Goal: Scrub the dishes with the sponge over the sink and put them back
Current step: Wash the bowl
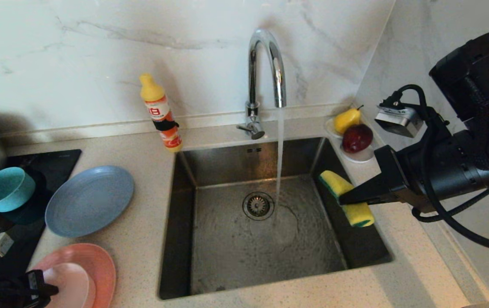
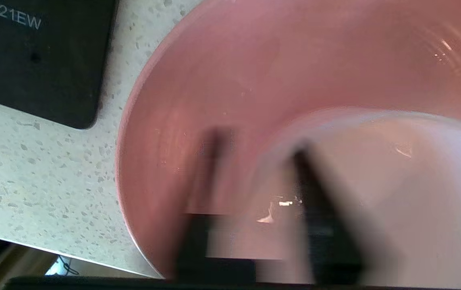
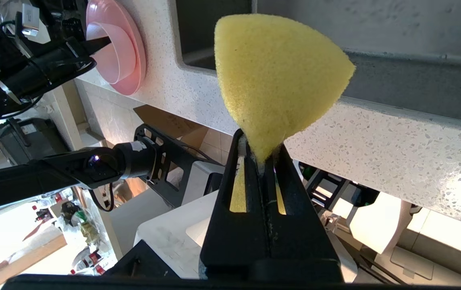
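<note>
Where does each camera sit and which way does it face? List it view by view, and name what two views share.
Head view: high, looking down at the sink; the right gripper pinches the sponge.
Left wrist view: behind the left gripper, facing the small pink dish on the large pink plate.
Right wrist view: behind the right gripper, facing the sponge and counter edge.
Shared: sponge and pink dishes, in head and right wrist views.

Sink (image 1: 210, 239) basin left open below; tap (image 1: 266, 64) and water stream (image 1: 279, 149) met at rear centre. Sponge (image 1: 347, 196) held by right pincer (image 1: 343, 199) over right wall.
</note>
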`<state>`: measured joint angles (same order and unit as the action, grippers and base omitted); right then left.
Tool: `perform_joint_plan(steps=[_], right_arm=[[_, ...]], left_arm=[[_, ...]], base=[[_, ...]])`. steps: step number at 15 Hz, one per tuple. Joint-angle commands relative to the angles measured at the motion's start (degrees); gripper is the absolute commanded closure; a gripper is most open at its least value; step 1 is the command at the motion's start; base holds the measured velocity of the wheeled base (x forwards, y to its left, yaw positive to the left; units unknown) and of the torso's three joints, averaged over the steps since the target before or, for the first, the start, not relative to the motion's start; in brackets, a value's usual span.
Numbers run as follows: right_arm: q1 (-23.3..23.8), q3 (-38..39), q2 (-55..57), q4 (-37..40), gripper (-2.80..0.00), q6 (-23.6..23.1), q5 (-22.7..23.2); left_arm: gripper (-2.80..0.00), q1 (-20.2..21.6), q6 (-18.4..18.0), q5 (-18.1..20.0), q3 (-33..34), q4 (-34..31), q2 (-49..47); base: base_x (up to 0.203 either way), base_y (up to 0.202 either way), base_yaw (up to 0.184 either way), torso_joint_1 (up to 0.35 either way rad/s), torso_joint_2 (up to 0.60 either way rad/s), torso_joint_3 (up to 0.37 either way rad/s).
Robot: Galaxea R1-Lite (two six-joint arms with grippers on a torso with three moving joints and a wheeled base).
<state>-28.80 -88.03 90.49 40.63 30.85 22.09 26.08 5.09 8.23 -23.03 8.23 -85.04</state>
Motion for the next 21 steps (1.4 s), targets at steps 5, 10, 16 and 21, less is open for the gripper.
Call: perform_joint_plan(steps=[5, 10, 16, 21], right_arm=[[-0.03, -0.74, 0.73, 0.24, 0.0, 0.09, 0.15], [-0.03, -0.57, 0.91, 0.24, 0.0, 0.09, 0.06], [-0.03, 0.14, 0.12, 0.24, 0.0, 0.15, 0.15], [-0.03, 0.14, -0.58, 0.24, 0.0, 0.17, 0.15]], left_arm=[[0.0, 0.03, -0.08, -0.05, -0.09, 0.3, -1.44], [0.0, 0.23, 1.1, -0.14, -1.9, -0.48, 1.51], [0.0, 0.36, 3.55, -0.01, -18.6, -23.47, 14.83], [0.0, 0.13, 3.91, 0.64, -29.24, -33.44, 20.18]], base=[[0.0, 0.0, 0.0, 0.0, 0.0, 0.0], [0.0, 0.0, 0.0, 0.0, 0.0, 0.0], [0.0, 0.0, 0.0, 0.0, 0.0, 0.0], [0.0, 0.0, 0.0, 0.0, 0.0, 0.0]])
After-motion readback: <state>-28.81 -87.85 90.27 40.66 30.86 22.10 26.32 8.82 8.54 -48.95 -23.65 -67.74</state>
